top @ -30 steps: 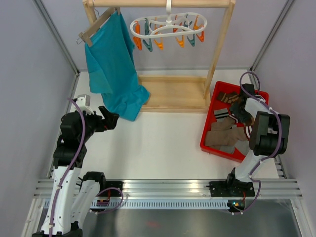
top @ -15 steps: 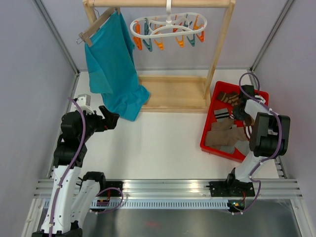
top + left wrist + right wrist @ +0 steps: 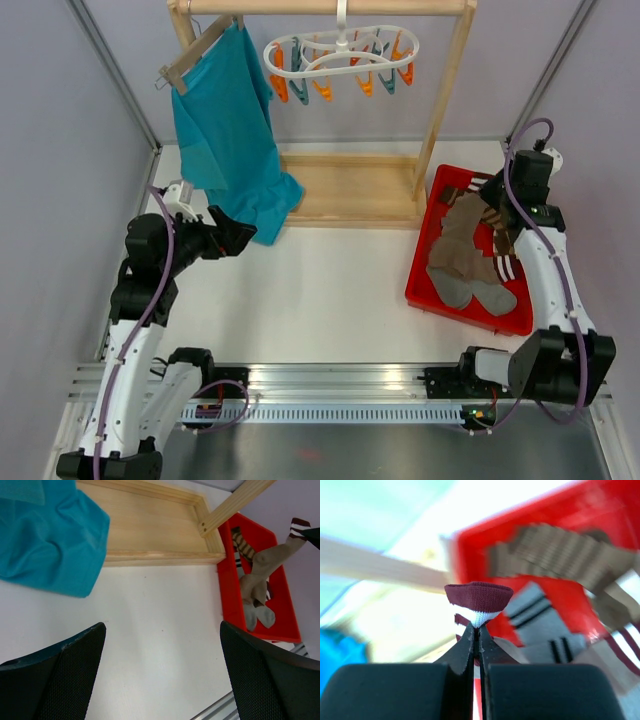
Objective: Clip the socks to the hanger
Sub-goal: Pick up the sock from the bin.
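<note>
My right gripper is shut on the maroon, white-striped cuff of a taupe sock. In the top view that sock hangs from the right gripper and trails down into the red tray, where more socks lie. The same lifted sock shows in the left wrist view. The white ring hanger with orange and teal clips hangs from the rack's top bar, apart from both arms. My left gripper stands open over the bare table with nothing between its fingers.
A teal shirt on a wooden hanger hangs at the rack's left, its hem just beyond my left gripper. The wooden rack base lies between shirt and tray. More striped socks rest in the tray.
My right gripper closed on the sock's cuff and rose, pulling the taupe sock up out of the pile. My left arm shifted slightly to the right, still open.
</note>
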